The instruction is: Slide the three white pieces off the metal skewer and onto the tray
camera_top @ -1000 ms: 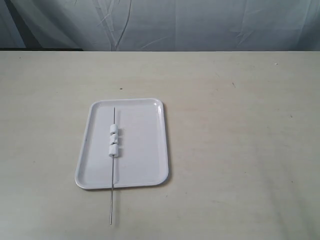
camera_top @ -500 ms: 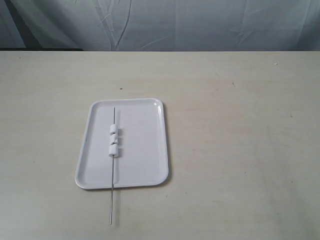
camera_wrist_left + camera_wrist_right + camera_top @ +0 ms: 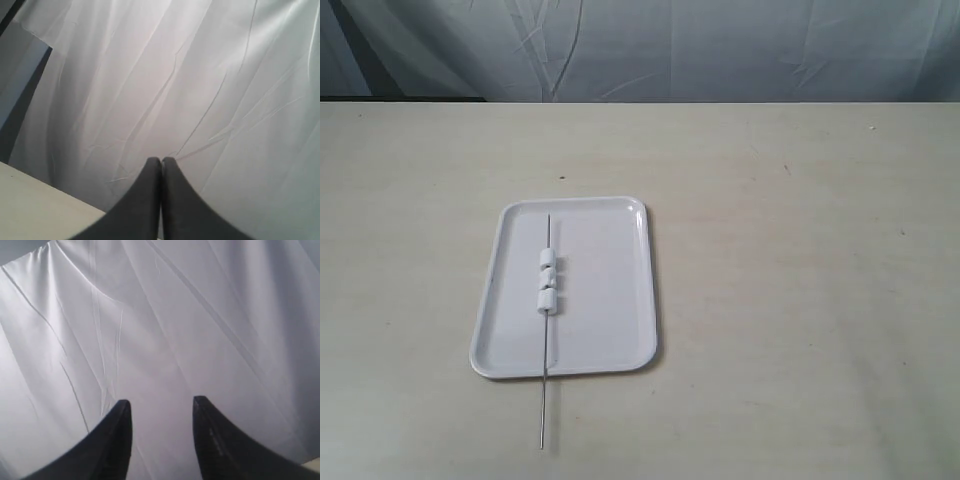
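The white tray [image 3: 620,290] lies flat on the table, left of centre in the exterior view. The thin metal skewer [image 3: 544,400] rests lengthwise on it, its near end sticking out past the tray's front rim. The three white pieces [image 3: 548,281] sit threaded in a row on the skewer over the tray. Neither arm shows in the exterior view. My left gripper [image 3: 161,160] is shut with nothing between its dark fingers, facing a white curtain. My right gripper [image 3: 161,404] is open and empty, also facing the curtain.
The beige table [image 3: 800,280] stretches wide around the tray. A wrinkled white curtain [image 3: 650,50] hangs behind its far edge. A corner of the table [image 3: 35,200] shows in the left wrist view.
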{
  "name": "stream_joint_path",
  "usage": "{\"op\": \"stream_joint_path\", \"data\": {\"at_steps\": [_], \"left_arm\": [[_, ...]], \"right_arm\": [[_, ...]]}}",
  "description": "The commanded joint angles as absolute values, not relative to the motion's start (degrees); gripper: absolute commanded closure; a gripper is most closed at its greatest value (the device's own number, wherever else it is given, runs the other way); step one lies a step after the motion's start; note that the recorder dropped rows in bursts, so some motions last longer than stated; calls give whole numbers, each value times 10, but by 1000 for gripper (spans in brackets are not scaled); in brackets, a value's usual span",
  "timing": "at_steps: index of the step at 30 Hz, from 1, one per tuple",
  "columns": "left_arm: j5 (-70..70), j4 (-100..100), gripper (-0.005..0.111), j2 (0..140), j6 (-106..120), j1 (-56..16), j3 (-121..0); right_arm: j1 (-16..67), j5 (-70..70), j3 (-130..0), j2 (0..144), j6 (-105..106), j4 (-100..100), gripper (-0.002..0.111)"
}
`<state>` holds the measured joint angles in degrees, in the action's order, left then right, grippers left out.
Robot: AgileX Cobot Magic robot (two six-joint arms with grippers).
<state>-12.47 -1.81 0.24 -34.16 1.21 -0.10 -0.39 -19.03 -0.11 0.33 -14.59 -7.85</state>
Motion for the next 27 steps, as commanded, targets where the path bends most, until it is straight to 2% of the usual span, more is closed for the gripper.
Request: {"op": "stream_joint_path", "data": {"at_steps": [1, 8, 13, 17, 22, 25, 27], "left_arm": [[-129, -83, 107, 0, -396, 10, -24], [-129, -256, 107, 47, -489, 10, -162], [-104, -394, 107, 157, -591, 10, -261], [-96, -544, 107, 263, -786, 10, -284], [-272, -876, 107, 391, -1174, 10, -272], [-439, -996, 107, 487, -1199, 10, -263], [-508, -999, 107, 549, -1198, 10, -250]], "right_arm": [[-5, -126, -59, 0, -196, -80, 69], [11, 52, -265, 85, -195, -64, 69], [60, 246, -464, 255, -142, -82, 69], [101, 447, -597, 427, 0, -230, 69], [138, 646, -666, 603, 98, -399, 69], [175, 685, -656, 700, 120, -450, 69], [210, 678, -648, 750, 121, -453, 69]]}}
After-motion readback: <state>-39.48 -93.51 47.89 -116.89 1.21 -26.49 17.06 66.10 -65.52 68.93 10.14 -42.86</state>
